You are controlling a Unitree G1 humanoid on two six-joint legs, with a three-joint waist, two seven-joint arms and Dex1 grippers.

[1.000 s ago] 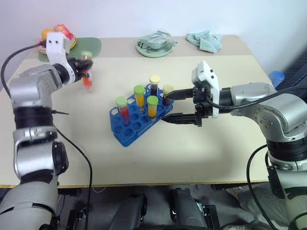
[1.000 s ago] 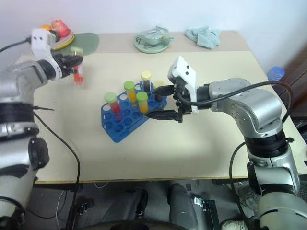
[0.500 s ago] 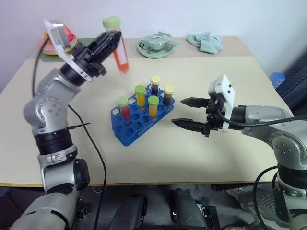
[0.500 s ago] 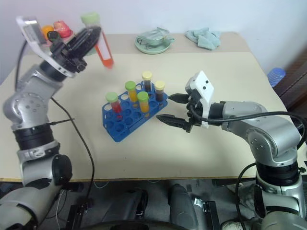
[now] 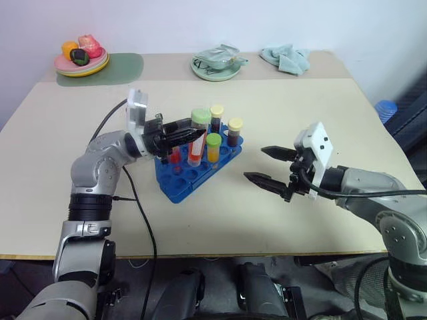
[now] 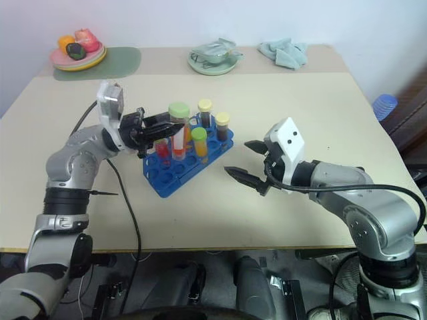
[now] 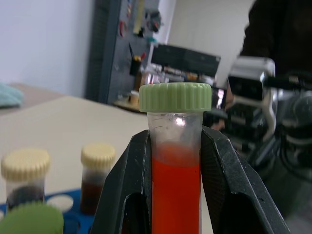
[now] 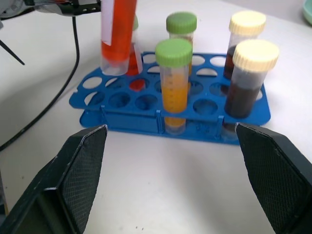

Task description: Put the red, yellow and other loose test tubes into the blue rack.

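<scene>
We see the left pincer (image 5: 190,133) pinching one red tube (image 5: 195,148) just below its pale green cap (image 7: 175,96), its two black fingers (image 7: 124,190) pressed against the clear wall on either side. That tube hangs upright over the blue rack (image 5: 193,175), its lower end at or just above the holes; we cannot tell whether it has entered one. We count five further tubes standing in the rack: a red one (image 5: 175,157) partly hidden behind the held tube, two yellow-orange ones with green caps (image 8: 174,87), and two dark brown ones with pale yellow caps (image 8: 243,80) on the far side. Many holes stand free. The right pincer (image 5: 267,167) is spread wide and holds nothing; it hovers above the worktop (image 5: 300,107) near the rack's right end, apart from it, fingers pointing toward the rack. At the worktop's far edge we count one plate of toy food (image 5: 81,57), one green dish (image 5: 217,63) and one crumpled cloth (image 5: 285,57).
</scene>
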